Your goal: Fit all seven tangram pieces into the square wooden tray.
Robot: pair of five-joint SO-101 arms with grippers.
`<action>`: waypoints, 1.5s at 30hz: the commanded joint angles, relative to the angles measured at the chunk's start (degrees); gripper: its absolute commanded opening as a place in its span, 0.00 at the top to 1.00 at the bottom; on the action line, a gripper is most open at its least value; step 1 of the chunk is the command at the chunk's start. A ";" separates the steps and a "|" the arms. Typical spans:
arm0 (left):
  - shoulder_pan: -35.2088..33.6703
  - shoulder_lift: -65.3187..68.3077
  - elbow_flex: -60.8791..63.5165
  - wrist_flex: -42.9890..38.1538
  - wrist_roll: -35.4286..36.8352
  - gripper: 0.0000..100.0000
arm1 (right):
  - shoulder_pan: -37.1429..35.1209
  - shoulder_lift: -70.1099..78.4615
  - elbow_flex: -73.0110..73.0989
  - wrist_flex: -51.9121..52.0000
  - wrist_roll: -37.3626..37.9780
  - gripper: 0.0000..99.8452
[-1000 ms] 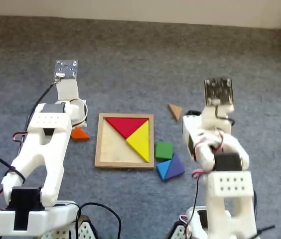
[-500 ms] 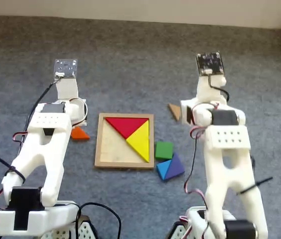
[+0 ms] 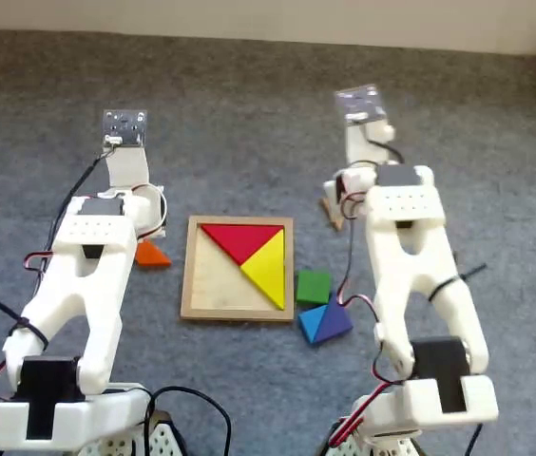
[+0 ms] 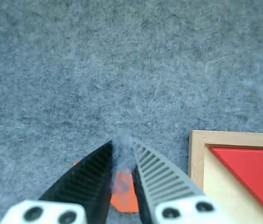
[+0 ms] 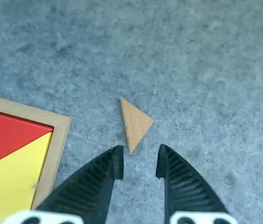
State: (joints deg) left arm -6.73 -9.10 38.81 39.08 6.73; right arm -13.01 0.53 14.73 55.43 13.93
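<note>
Right of the tray (image 3: 188, 271), on the grey surface (image 3: 249, 114): green square (image 3: 313, 286), with blue triangle (image 3: 313, 326) and purple piece (image 3: 337, 313) touching below it. Inside, red triangle (image 3: 239, 239) and yellow triangle (image 3: 268, 267) share an edge; left and lower floor bare. Right pincer (image 5: 139, 161) apart, tips just short of tan triangle (image 5: 135, 122), open carpet around. Left pincer (image 4: 122, 149) together over orange triangle (image 4: 122, 196), near the left rim.

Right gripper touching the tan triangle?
Apart. Right wrist view: the open right gripper has its fingertips either side of the tan triangle's tip, with carpet showing between on both sides.
</note>
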 commanded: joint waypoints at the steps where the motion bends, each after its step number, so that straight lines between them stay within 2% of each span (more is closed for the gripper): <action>1: -0.84 -1.98 -0.22 -0.97 0.53 0.95 | -2.42 1.80 -5.41 0.40 1.93 0.87; 5: -0.84 -1.98 -0.22 -0.97 0.53 0.95 | -3.12 6.90 -9.10 0.66 2.73 0.86; 9: -0.84 -1.98 -0.22 -0.97 0.44 0.95 | -3.21 11.56 -13.85 5.14 2.73 0.80; 20: -0.57 -1.98 -0.31 -0.97 0.26 0.95 | -3.30 20.97 -20.18 7.16 2.99 0.79; 37: -0.48 -1.89 -0.31 -1.05 0.18 0.95 | -2.77 21.85 -19.74 1.45 3.25 0.79; 41: -0.40 -1.89 -0.40 -1.05 0.18 0.95 | -2.59 21.85 -19.74 0.66 7.47 0.79; 45: -0.40 -1.89 -0.40 -1.05 0.18 0.95 | -2.59 21.85 -19.74 0.66 7.65 0.79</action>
State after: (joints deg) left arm -6.73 -9.10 38.81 39.08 6.73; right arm -15.65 23.65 -1.98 57.45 20.70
